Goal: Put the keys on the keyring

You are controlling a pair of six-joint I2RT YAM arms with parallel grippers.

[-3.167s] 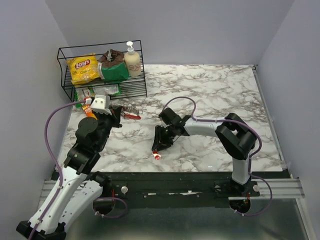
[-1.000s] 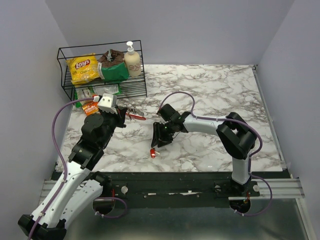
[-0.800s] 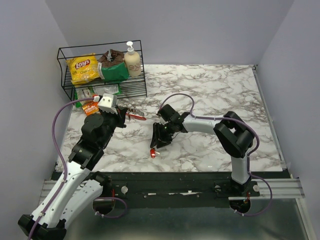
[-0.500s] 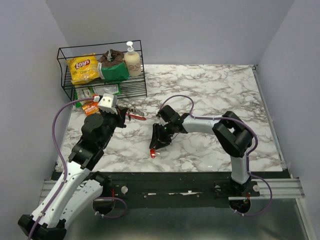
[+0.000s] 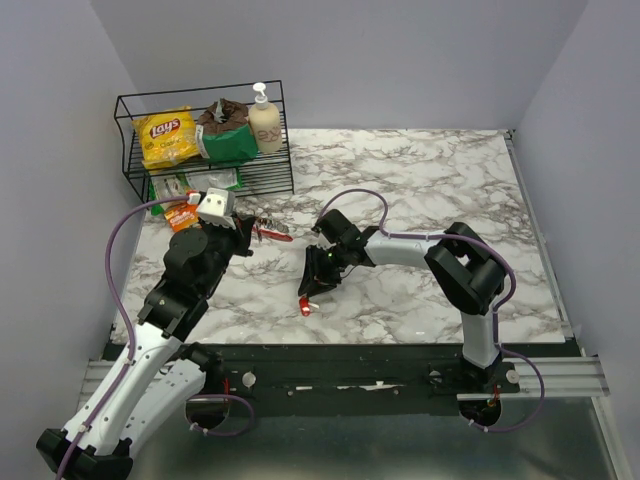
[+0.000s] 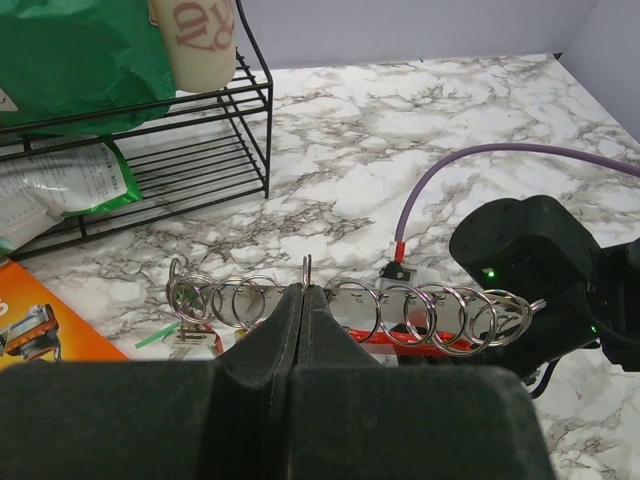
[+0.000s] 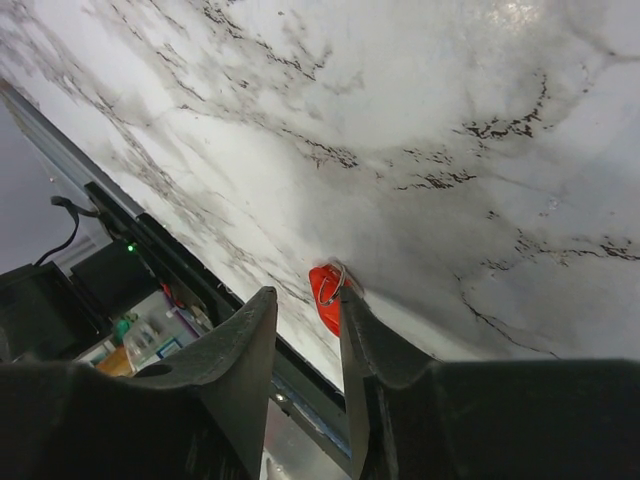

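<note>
The step in hand looks like picking up the red key (image 7: pixel 325 296). It lies on the table (image 7: pixel 500 150) just ahead of the right gripper (image 7: pixel 305 300), whose jaws stand narrow on either side of it and are not clamped. Next, the gripper must pinch that small head squarely. The right arm reaches low and leftward, wrist tipped down. Farther off to its left, the raised left gripper (image 6: pixel 303 297) is clamped on the keyring (image 6: pixel 440 318).
</note>
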